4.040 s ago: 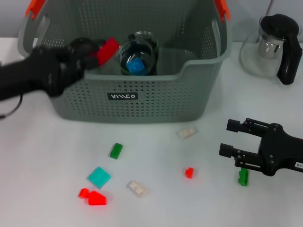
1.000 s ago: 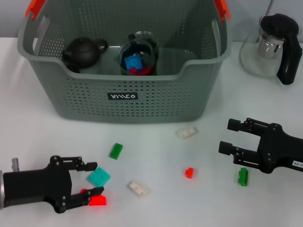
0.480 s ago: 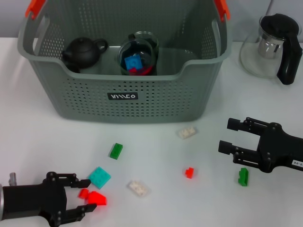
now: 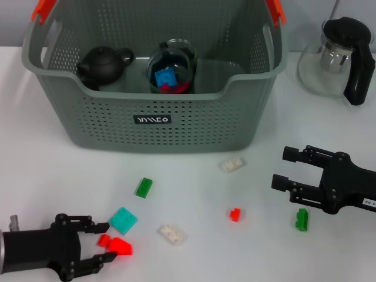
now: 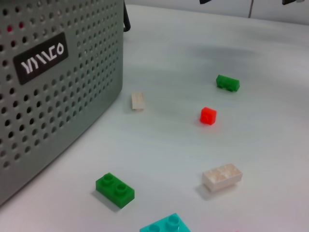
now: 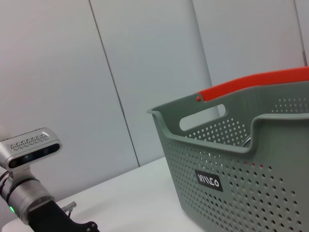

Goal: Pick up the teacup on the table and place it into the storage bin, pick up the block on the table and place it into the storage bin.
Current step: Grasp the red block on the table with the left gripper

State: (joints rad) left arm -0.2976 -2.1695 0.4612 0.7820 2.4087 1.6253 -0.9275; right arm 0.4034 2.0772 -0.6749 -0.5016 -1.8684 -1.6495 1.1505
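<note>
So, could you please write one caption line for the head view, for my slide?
Left gripper open around red blocks on the table; right gripper open beside the storage bin.

We make out one small black label with stylised white letters on the front wall of the storage bin; the word itself stays unclear to us.

A glass kettle with a black handle and lid sits on the white table at the far right (looks like there's a metal strainer inside). Pale wall panels stand behind everything.
</note>
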